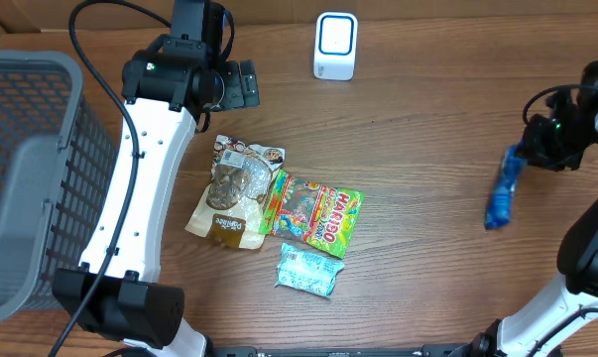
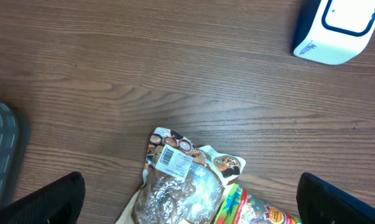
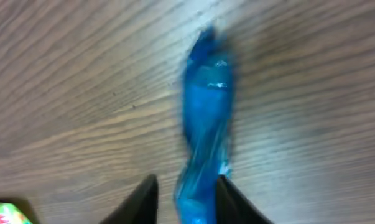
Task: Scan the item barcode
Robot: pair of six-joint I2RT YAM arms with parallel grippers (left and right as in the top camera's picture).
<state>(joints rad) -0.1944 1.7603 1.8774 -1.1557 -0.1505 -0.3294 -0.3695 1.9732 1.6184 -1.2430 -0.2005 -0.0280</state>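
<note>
**Right hand** [image 3: 186, 182]: at the right edge of the scene, its two dark fingers [image 3: 143, 200] standing either side of the upper end of the blue packet [image 3: 206, 106]. The jaws are a little apart. The wrist view is too blurred to tell whether they pinch the wrapper or have let it go.

**Blue packet** (task item): long and crumpled, right of centre and well apart from everything else. It runs from the hand down toward the near side. No barcode can be made out on it.

**Left hand** [image 2: 187, 211]: released, jaws spread wide and holding nothing. It hangs at the far left, above the far end of the brown snack pouch [image 2: 187, 180].

**Risks, as judged:**
- With so uncertain a hold, the packet may slip or fall flat with its code face down, so no scan would register
- A soft, creased wrapper may fold over the code
- The scanner is well apart from the packet, to the far left of it, so a loose carry has room to fail

**Other items:**
- scanner [image 1: 335, 45], white, far centre, standing alone
- brown snack pouch, gummy bag [image 1: 313, 213] and pale teal packet [image 1: 308, 270], clustered at centre, edges touching or overlapping
- grey basket [image 1: 31, 178], far left edge
- wooden surface [image 1: 427, 268]

**Obstructions:** nothing lies between the packet and the scanner; the cluster sits nearer and left of that line
</note>
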